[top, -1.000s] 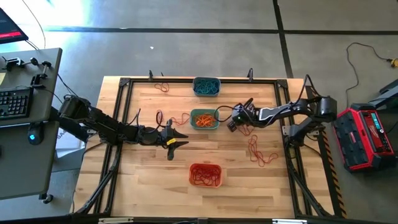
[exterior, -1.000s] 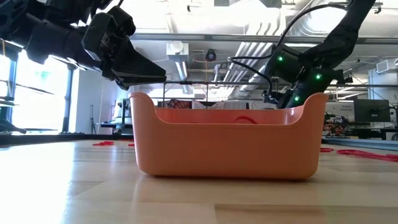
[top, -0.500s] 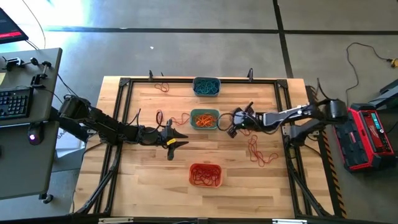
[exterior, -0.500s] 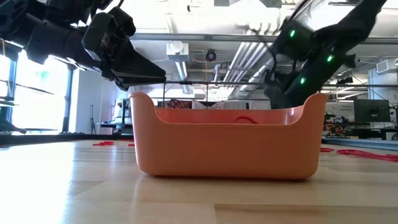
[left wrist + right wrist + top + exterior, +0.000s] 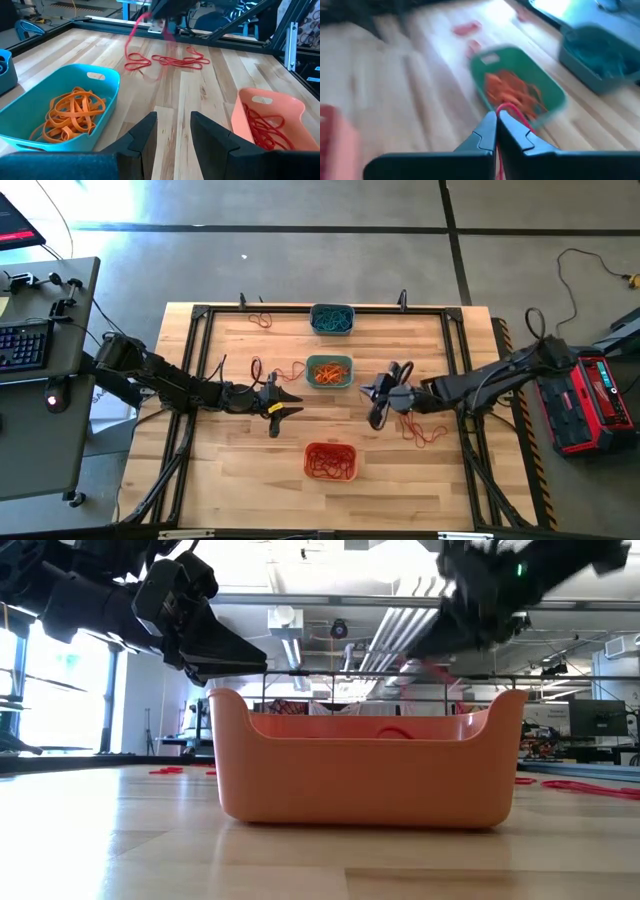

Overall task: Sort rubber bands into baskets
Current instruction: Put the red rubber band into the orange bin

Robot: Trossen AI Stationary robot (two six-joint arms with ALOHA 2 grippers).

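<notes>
Now the thin red rubber band (image 5: 512,113) hangs pinched between the closed fingers of my right gripper (image 5: 384,392), which sits in the air beside the teal-green plastic basket (image 5: 329,372) of orange loops, toward the loose red pile (image 5: 421,425) lying on the wooden table (image 5: 230,440) on that basket's far right. It looks feather-light, floppy and stretchy, so I judge it best held at one strand near the top and let dangle, since it could snag or spring free. My left gripper (image 5: 279,402) waits on that basket's other side, fingers parted and empty, with the orange plastic basket (image 5: 330,461) of red loops nearer the table's front edge than the teal-green one.
</notes>
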